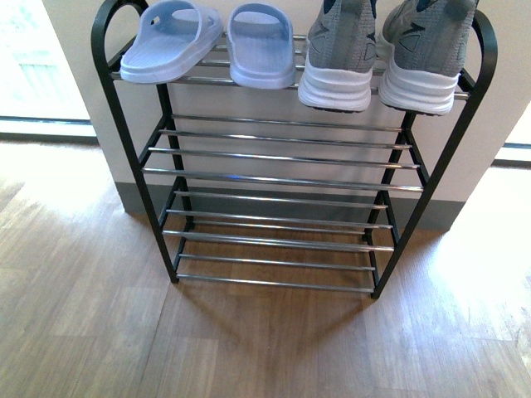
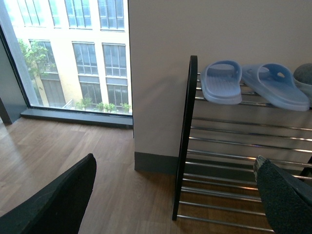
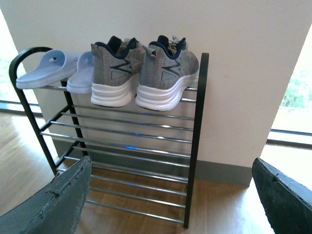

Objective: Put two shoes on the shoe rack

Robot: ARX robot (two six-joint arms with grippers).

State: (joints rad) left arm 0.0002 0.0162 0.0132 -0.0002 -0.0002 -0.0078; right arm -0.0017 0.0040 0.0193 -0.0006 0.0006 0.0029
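Two grey knit sneakers with thick white soles stand side by side on the right half of the top shelf of the shoe rack (image 1: 282, 178), heels toward me: one shoe (image 1: 338, 51) and the other shoe (image 1: 427, 51). The right wrist view shows both, the left one (image 3: 114, 73) and the right one (image 3: 165, 75), on the rack (image 3: 195, 146). The rack (image 2: 185, 146) also shows in the left wrist view, with a grey toe of a sneaker (image 2: 303, 75) at the edge. My left gripper (image 2: 175, 195) and right gripper (image 3: 170, 195) are open, empty and away from the rack. Neither arm shows in the front view.
Two light blue slippers (image 1: 170, 41) (image 1: 261, 46) lie on the left half of the top shelf. The lower two shelves of chrome bars hold nothing. The rack stands against a white wall with a grey skirting (image 1: 274, 207) on wooden floor; large windows (image 2: 73, 53) flank the wall.
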